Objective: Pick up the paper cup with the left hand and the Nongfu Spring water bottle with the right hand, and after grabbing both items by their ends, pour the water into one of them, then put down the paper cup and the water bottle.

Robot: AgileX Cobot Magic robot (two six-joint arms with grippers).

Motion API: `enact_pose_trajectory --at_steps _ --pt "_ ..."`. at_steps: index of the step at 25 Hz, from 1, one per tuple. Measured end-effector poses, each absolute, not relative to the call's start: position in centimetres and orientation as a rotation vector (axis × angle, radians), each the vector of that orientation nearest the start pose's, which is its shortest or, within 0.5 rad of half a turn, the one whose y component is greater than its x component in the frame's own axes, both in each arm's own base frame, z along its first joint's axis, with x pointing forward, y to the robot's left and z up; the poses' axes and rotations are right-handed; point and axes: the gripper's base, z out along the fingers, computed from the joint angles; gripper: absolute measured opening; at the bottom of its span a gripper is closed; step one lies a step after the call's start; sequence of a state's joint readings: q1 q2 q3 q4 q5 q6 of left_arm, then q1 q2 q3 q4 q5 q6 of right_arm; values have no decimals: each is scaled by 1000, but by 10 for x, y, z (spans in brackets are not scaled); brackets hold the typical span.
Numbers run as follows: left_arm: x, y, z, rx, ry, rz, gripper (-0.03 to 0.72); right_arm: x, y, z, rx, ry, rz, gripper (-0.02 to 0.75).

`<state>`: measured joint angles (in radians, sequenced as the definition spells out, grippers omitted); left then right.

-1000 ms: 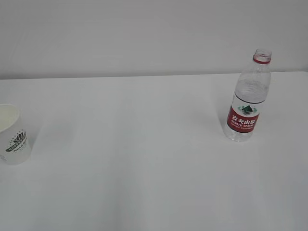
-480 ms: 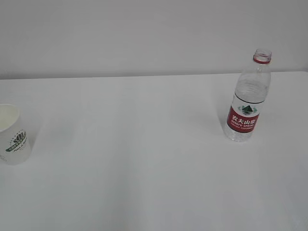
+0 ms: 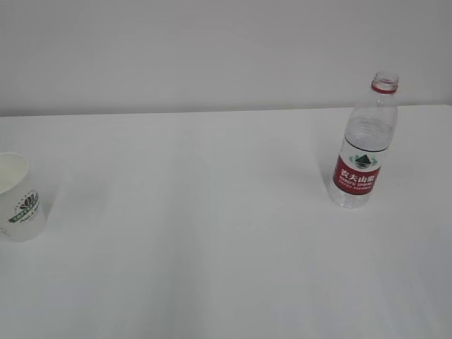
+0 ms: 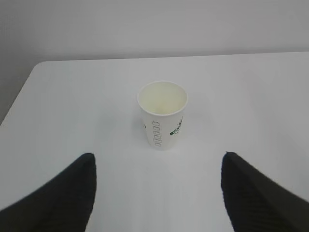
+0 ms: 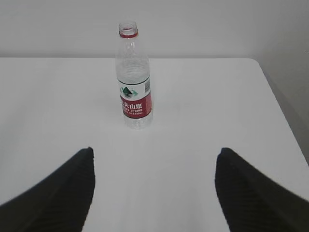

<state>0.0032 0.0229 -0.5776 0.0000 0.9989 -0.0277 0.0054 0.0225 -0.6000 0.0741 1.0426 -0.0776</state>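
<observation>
Visibly empty paper cup (image 4: 162, 115), upright.

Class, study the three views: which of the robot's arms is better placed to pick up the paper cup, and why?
The left. Its open claw faces the upright paper cup directly, nothing held. The right claw faces the water bottle, across the table.

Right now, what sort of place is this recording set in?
Probably a lab-style test bench: a bare white table against a plain pale wall, holding only a paper cup and an uncapped water bottle.
</observation>
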Motion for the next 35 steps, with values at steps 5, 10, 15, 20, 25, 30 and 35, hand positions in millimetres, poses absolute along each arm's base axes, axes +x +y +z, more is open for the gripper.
enact_pose_trajectory --at_steps 5,10,15,20,25,30,35 --pt "6 0 310 -30 1918 -16 586 -3 6 312 -90 1931 33 587" --pt "17 1 315 -28 1909 -1 586 2 5 317 -87 1889 30 587" --pt "23 3 319 -23 1877 29 586 3 5 321 -84 1839 29 587" --pt "30 3 323 -20 1852 33 586 13 5 326 -79 1819 25 587" --pt "38 3 325 -18 1846 32 586 33 5 330 -80 1847 19 587" --pt "46 3 329 -16 1826 32 586 49 4 334 -103 1831 -6 587" --pt "58 3 332 -12 1810 33 586 62 4 338 -107 1807 -17 587"
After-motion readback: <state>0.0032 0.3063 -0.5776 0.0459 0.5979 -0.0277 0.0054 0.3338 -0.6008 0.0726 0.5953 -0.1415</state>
